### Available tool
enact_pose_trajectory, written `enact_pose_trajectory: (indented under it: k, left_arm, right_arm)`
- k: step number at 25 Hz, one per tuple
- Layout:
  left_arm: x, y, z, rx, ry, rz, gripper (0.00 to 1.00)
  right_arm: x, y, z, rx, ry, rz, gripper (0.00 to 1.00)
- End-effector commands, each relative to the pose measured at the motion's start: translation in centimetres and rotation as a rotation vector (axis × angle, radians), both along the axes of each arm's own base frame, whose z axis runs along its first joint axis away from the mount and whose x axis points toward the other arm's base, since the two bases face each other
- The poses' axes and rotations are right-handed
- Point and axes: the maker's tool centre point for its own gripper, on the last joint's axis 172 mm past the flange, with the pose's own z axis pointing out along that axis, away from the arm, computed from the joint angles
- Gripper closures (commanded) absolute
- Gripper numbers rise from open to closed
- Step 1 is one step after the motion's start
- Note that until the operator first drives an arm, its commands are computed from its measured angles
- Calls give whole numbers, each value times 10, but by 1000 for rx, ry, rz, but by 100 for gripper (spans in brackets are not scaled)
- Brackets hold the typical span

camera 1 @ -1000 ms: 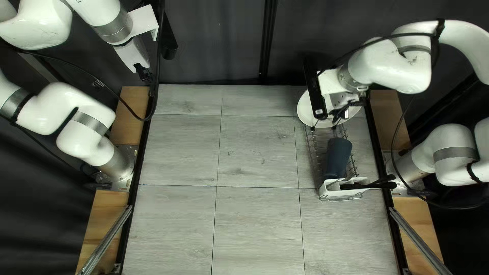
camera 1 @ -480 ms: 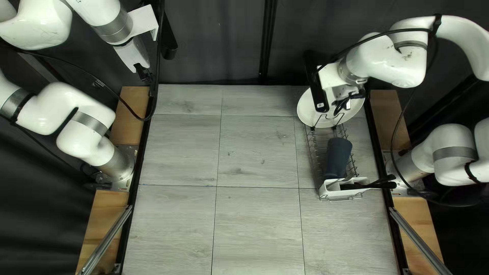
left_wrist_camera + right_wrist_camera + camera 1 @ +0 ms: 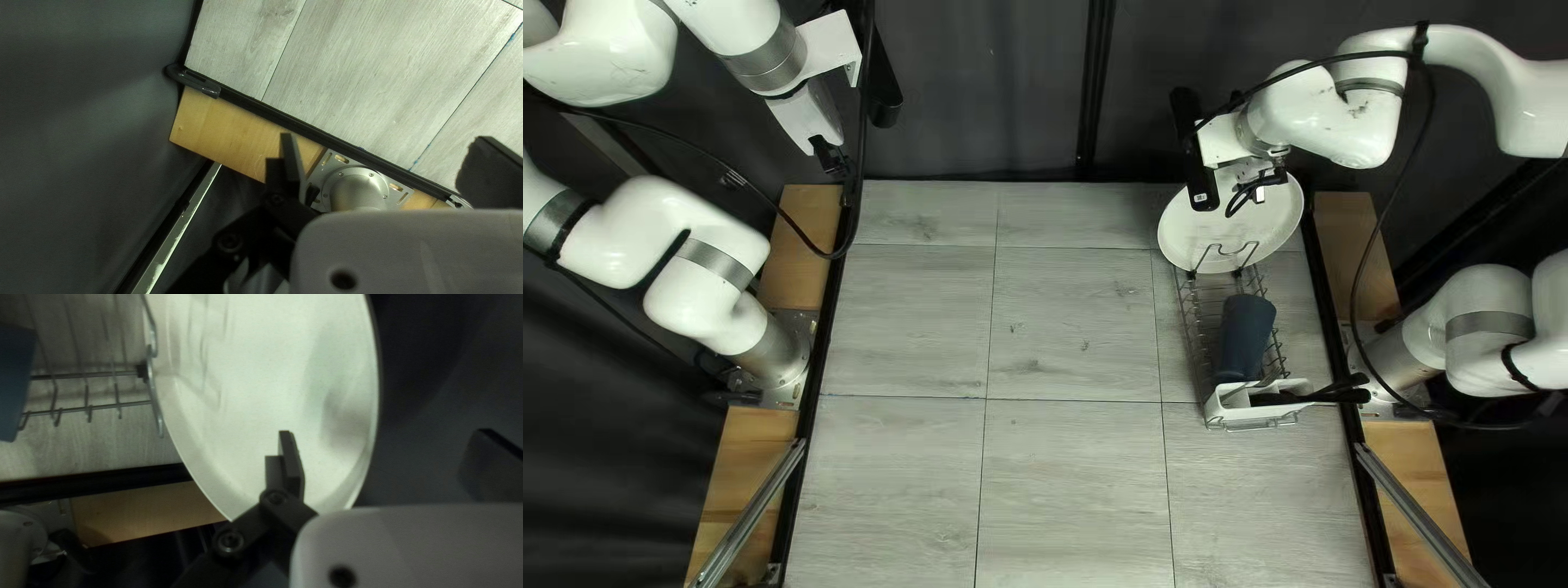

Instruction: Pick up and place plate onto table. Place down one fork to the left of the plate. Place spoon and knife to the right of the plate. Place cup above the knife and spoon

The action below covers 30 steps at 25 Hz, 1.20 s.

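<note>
Pale plate (image 3: 261, 375) at the wire rack's (image 3: 109, 405) far end | our right tool (image 3: 384, 433) by it, fingers spread | we judge it stiff, slick, perhaps breakable | we'd pinch its rim, away from the rack

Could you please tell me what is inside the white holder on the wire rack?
Dark-handled cutlery juts out of the white holder; its other ends are covered, so I cannot tell which piece is which.
</note>
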Motion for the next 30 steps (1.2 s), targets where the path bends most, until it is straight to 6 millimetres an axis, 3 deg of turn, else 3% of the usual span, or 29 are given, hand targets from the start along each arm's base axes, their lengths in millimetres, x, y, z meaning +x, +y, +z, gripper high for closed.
enact_pose_trajectory:
  k: [1,8,17,19,21,23,30]
  left_arm:
    - [0,0,0,0,0,0,0]
    - [0,0,0,0,0,0,0]
    - [0,0,0,0,0,0,0]
    - [0,0,0,0,0,0,0]
    - [0,0,0,0,0,0,0]
    - [0,0,0,0,0,0,0]
    - [0,0,0,0,0,0,0]
  right_arm:
    - [-2,1,-1,-11,-1,-3,100]
    - [-5,2,30,-43,-8,-42,100]
    - [3,-29,126,-139,-50,-117,100]
    - [11,-39,140,-146,-55,-146,100]
    - [20,-40,142,-132,-51,-174,100]
    - [38,-26,135,-94,-53,-212,100]
    - [116,80,79,168,-93,-320,100]
